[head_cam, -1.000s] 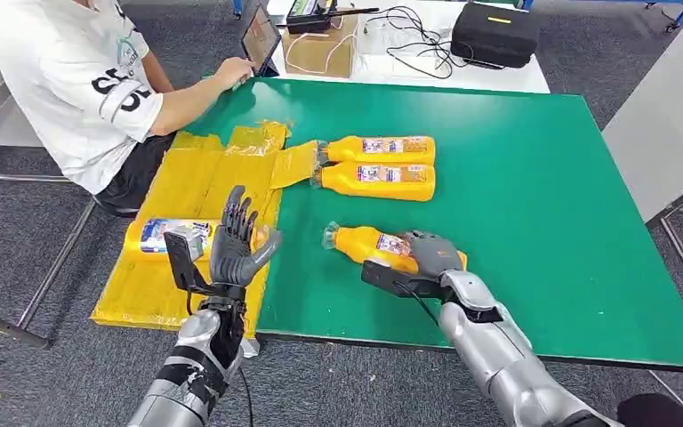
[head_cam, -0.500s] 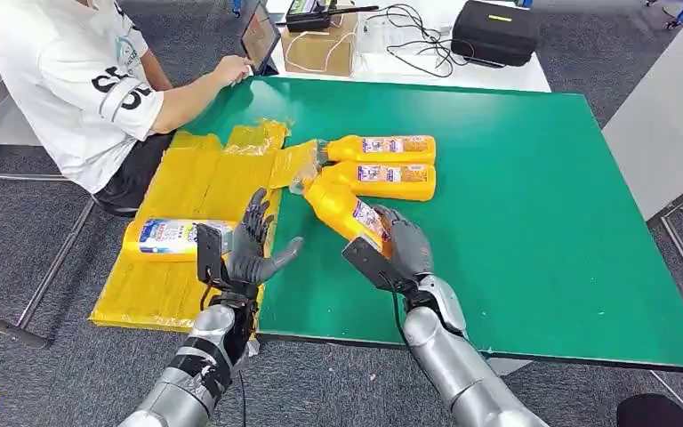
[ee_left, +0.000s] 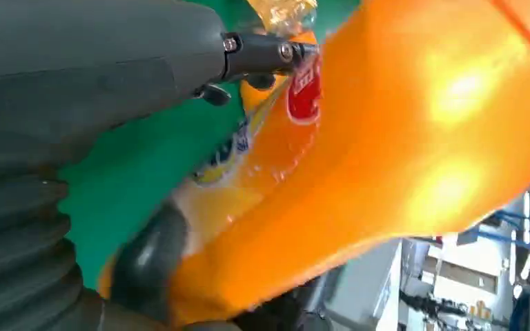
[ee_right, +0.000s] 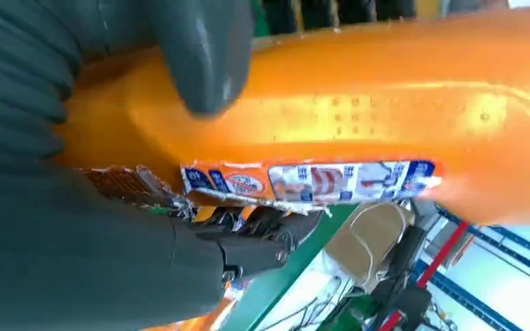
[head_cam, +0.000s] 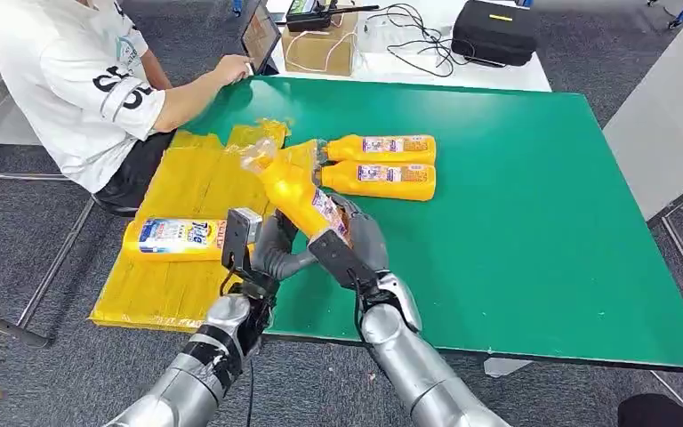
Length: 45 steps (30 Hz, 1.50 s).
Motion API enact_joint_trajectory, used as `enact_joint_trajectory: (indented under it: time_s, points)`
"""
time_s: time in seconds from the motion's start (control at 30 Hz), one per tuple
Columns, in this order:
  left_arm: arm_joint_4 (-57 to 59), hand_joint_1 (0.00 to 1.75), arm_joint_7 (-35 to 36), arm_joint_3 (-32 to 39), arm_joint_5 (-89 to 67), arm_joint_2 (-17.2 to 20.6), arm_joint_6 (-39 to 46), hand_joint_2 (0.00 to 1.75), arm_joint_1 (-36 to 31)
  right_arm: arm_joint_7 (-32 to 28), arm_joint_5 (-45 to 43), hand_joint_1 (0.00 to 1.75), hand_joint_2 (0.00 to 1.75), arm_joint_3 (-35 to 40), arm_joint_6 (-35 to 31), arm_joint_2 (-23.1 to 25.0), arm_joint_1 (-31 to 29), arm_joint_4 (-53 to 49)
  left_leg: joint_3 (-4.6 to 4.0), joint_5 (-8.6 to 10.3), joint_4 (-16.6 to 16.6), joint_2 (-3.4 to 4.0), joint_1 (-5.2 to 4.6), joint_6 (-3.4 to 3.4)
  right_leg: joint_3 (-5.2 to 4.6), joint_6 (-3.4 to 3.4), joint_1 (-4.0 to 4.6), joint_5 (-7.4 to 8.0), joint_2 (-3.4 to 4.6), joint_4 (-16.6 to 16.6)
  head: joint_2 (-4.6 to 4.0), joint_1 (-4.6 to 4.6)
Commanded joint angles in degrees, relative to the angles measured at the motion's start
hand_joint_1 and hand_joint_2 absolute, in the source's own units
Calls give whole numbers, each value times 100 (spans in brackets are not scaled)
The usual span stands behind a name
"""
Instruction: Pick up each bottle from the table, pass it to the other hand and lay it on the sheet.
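My right hand (head_cam: pixel 360 240) grips an orange bottle (head_cam: pixel 298 196) by its lower body and holds it above the table's front edge, tilted with the cap toward the yellow sheet (head_cam: pixel 191 178). My left hand (head_cam: pixel 271 253) is right beside the middle of the bottle, fingers apart. In the left wrist view a dark finger (ee_left: pixel 152 255) lies against the bottle (ee_left: pixel 400 138) while the thumb stands off it. In the right wrist view the thumb (ee_right: pixel 200 55) presses on the bottle (ee_right: pixel 359 117). One bottle (head_cam: pixel 182 238) lies on the sheet. Two more bottles (head_cam: pixel 382 149) (head_cam: pixel 382 181) lie side by side on the green table (head_cam: pixel 516 222).
A person in a white shirt (head_cam: pixel 80 80) sits at the far left corner with a hand by a tablet (head_cam: pixel 260 36). Behind the table are a cardboard box (head_cam: pixel 320 49), cables and a black case (head_cam: pixel 495 33). A white tabletop (head_cam: pixel 667 124) stands at the right.
My right hand has lifted the bottle off the table and carried it left toward the sheet, cap tilting up. My left hand has moved right and come in beside the middle of the bottle.
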Motion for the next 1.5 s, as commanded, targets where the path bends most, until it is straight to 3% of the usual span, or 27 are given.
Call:
enact_joint_trajectory:
  time_s: [0.03,0.37,0.4,0.43,0.93,1.17,1.5]
  points:
    - [66,0,73,-262,178,32,14,175,-266,-1,42,175,175,598,207,201,-414,1125,25,-16,7,10,9,-9,27,-12,11,-12,4,2,0,0]
    - [-15,0,57,-240,302,57,-18,175,-218,78,144,175,175,881,346,256,-404,1230,19,-12,5,1,8,-9,21,-11,10,-10,-3,0,0,0]
    - [-8,173,52,-197,374,52,-38,175,-215,121,166,145,175,903,277,249,-392,1236,13,-7,0,3,6,-6,14,-8,7,-5,0,-3,0,-2]
    - [-8,175,50,-186,400,55,-60,175,-210,149,172,0,175,898,236,244,-387,1243,9,-5,-1,-1,4,-5,11,-7,5,-4,-3,-3,0,0]
    - [-104,175,-303,151,-62,498,741,175,-253,-151,-454,0,175,166,-183,-201,-116,242,6,-3,-2,0,3,-5,6,-7,4,-2,-2,-3,0,0]
    - [-71,175,-455,-171,-1785,1048,1858,175,-307,-308,-707,0,175,-115,-170,-278,10,-222,19,-12,4,5,9,-11,19,-13,10,-10,0,1,0,0]
    - [853,175,-570,-246,-3948,1624,2709,175,-410,-433,-851,0,175,-254,1,-280,-70,-156,20,-7,-4,12,5,-8,14,-10,6,-5,4,-3,2,0]
